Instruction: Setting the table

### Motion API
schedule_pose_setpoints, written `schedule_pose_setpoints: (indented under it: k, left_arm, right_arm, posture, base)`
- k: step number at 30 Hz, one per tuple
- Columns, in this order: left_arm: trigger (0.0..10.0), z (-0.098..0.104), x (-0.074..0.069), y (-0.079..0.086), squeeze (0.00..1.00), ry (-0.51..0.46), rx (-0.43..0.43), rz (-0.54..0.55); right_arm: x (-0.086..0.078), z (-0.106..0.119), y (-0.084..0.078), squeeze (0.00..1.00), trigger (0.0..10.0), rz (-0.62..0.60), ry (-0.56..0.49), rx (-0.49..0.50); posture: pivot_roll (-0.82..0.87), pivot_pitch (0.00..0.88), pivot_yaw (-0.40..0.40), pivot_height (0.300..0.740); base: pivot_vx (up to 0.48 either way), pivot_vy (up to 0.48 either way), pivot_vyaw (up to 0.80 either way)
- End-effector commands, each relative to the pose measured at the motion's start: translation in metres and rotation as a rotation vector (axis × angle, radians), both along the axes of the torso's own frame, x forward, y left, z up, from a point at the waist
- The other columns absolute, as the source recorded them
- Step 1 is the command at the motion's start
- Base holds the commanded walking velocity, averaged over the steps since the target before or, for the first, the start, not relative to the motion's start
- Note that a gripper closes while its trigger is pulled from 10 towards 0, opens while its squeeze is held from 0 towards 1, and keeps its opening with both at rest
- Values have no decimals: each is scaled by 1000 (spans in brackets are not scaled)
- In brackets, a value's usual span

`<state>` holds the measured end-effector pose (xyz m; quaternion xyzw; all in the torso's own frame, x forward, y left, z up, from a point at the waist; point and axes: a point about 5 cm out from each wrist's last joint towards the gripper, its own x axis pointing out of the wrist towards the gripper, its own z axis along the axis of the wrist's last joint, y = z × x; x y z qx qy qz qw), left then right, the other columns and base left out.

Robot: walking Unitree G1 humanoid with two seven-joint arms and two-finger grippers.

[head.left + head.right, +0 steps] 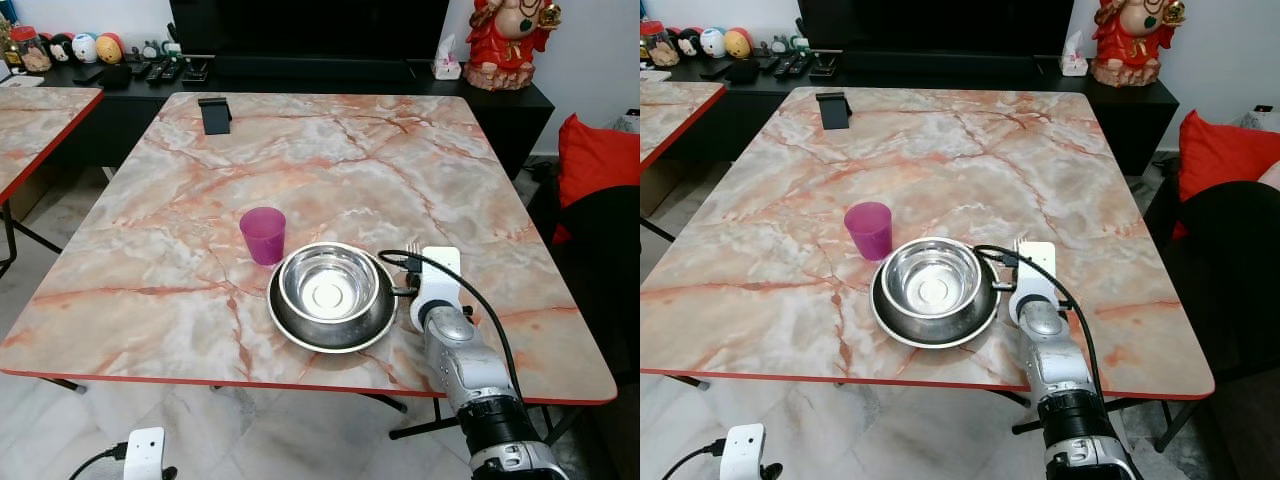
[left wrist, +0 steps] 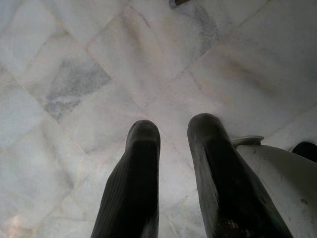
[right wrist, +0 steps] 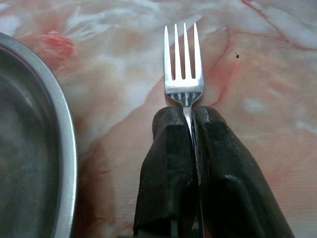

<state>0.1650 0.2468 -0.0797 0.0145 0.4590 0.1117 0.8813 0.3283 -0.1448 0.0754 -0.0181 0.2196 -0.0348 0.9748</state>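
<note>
On the table (image 1: 150, 230) a bowl (image 1: 328, 285), plate (image 1: 300, 335) and cup (image 1: 263, 235) are already set; just beside the plate a fork (image 3: 184, 69) is clamped in the right gripper (image 3: 188, 124), not yet laid down

On the marble tabletop (image 1: 400, 160): one purple cup (image 1: 263, 234), one steel bowl (image 1: 328, 283) nested in one steel plate (image 1: 300, 330), one fork (image 3: 184, 69), and one black phone stand (image 1: 214, 114).

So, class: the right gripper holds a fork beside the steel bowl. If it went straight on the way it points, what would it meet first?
Probably nothing soon: ahead of the right gripper and its fork lies bare marble table. The steel bowl sits off to its side, though depth is unclear.
</note>
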Motion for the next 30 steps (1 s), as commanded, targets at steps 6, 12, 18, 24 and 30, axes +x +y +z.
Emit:
schedule_pose_setpoints:
  k: [6, 12, 18, 24, 30]
  left_arm:
    - [10000, -1, -3, 2, 0, 24, 12, -17]
    - [10000, -1, -2, 2, 0, 23, 13, -16]
    - [10000, -1, -3, 3, 0, 23, 13, -16]
    - [10000, -1, -3, 3, 0, 23, 13, -16]
    - [10000, -1, -2, 2, 0, 24, 14, -17]
  right_arm:
    - [-3, -5, 2, 227, 10000, 10, 14, -3]
    - [-2, -5, 2, 227, 10000, 11, 16, -2]
    - [-3, -5, 1, 208, 10000, -2, 19, -7]
    - [-2, -5, -1, 204, 10000, -20, 18, -3]
    - [-2, -5, 1, 263, 10000, -22, 19, 10]
  posture:
    - [28, 24, -12, 740]
    - [29, 25, -13, 740]
    - [29, 25, -13, 740]
    - [29, 23, -12, 740]
    - [32, 25, -13, 740]
  base:
    - [0, 0, 0]
    - [0, 0, 0]
    - [0, 0, 0]
    - [0, 0, 0]
    - [0, 0, 0]
